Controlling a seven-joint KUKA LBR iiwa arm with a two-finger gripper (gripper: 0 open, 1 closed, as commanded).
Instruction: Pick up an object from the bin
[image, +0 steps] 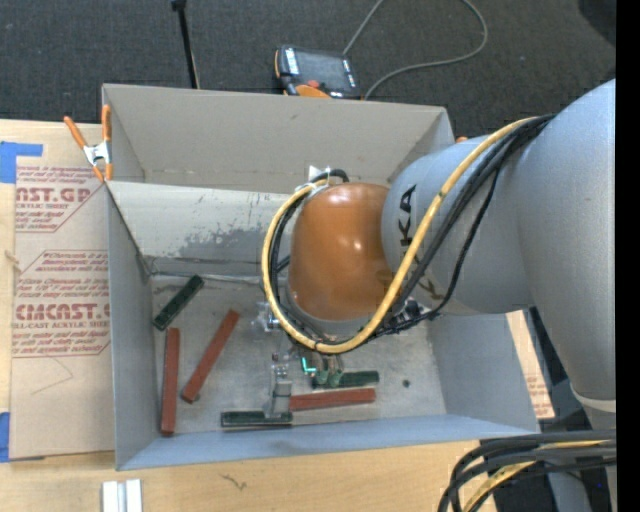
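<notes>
grey metal sloped down on every side of the bin (130, 300), which is likely why the loose sticks had gathered on its flat floor. my pincer (281, 392) stood low there, beneath the orange wrist cover (335, 250). i could not tell whether the pincer was wide or narrow, since the cover and cables hid most of it. i saw nothing gripped in it.

right at its tip lay a dark green stick (256, 419), flat along the near wall. its end seemed to meet the tip, though i could not tell touching from just beside. on the arm's side of the tip lay a red stick (332, 398), and just beyond it a second green stick (352, 379), the two almost side by side.

away from the arm, well apart from the pincer, a reddish-brown stick (211, 355) lay aslant. a dull red bar (170, 380) ran along the wall's foot, and a far green stick (178, 302) rested farthest off.

i judged the thing to take to be the dark green stick at the tip or the red stick beside it. both lay flat, so a grip across the narrow width would suit, though the close wall could crowd it.
</notes>
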